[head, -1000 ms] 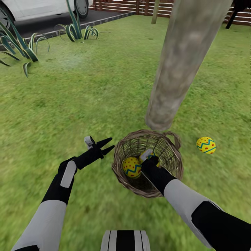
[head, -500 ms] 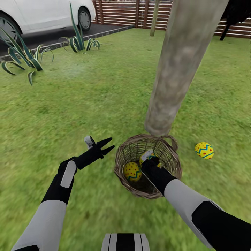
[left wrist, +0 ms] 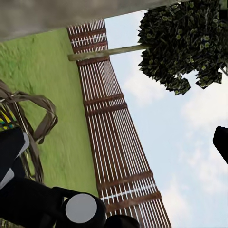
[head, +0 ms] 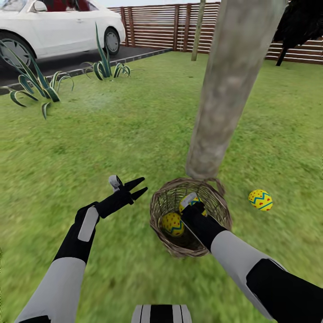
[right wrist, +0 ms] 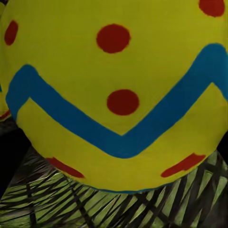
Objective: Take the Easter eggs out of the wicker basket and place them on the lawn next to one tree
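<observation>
From the head view the wicker basket (head: 190,217) sits on the lawn (head: 112,134) just near of the tree (head: 226,85), its far rim touching or almost touching the base of the trunk; the right pincer (head: 192,204) reaches down inside it, with one Easter egg (head: 173,224) lying free at its left and a second egg (head: 196,201) partly hidden right at its tip; whether the jaws are closed on that egg I cannot tell. The third egg (head: 260,199) lies on the grass to the right of the trunk, apart from the basket.

The right wrist view adds the close surface: a smooth yellow shell (right wrist: 114,95) with a blue zigzag band and red dots, over open brown weave (right wrist: 95,204) with grass showing through.

The left pincer (head: 137,187) hovers over the grass left of the basket, its dark fingers spread apart and empty.

The left wrist view shows twisted basket twigs (left wrist: 33,123), a slatted brown fence (left wrist: 114,137), blocky dark foliage (left wrist: 187,40) and pale cloudy sky.

Far left stand a white car (head: 58,27) on dark asphalt and spiky striped plants (head: 33,85); the trunk is mottled grey-brown and straight.
</observation>
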`<state>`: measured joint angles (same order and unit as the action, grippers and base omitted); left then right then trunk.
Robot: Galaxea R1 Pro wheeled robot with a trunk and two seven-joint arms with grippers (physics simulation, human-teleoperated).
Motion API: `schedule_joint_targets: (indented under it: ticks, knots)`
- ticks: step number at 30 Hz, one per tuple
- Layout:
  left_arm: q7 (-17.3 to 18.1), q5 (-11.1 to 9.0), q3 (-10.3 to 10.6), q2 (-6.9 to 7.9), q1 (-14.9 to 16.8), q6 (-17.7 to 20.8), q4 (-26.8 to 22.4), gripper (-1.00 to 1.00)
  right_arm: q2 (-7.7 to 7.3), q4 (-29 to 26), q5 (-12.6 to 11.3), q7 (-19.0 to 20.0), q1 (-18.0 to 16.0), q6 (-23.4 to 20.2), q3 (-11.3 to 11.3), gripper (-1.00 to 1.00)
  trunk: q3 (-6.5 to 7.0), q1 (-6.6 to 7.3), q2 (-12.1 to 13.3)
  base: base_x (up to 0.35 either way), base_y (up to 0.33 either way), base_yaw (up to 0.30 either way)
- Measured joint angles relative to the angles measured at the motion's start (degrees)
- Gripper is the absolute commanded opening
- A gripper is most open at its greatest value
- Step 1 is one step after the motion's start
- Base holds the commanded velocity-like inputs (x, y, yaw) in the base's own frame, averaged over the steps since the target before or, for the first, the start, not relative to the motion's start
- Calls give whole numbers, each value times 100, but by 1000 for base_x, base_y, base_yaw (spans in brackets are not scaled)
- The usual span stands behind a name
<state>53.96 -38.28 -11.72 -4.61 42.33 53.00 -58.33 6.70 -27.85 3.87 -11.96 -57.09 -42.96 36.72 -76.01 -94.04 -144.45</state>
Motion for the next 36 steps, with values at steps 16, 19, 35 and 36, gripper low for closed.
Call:
schedule_joint_targets:
  ticks: [16,19,35,36]
  knots:
    - [-8,1,3,0,0,3,11,100,-25,-23,9,21,0,24,-5,-100,355,43,22,-121,0,0]
    - [-8,1,7,0,0,-2,14,100,-29,-37,8,31,0,41,-19,-100,421,51,26,0,0,0]
    - [-14,9,9,-5,0,-14,14,100,-572,-498,11,2542,-1,40,-1537,-100,776,92,47,0,0,0]
    - [-16,10,9,-7,0,-18,14,100,-606,-497,10,2712,-1,38,-1594,-100,798,94,49,0,0,0]
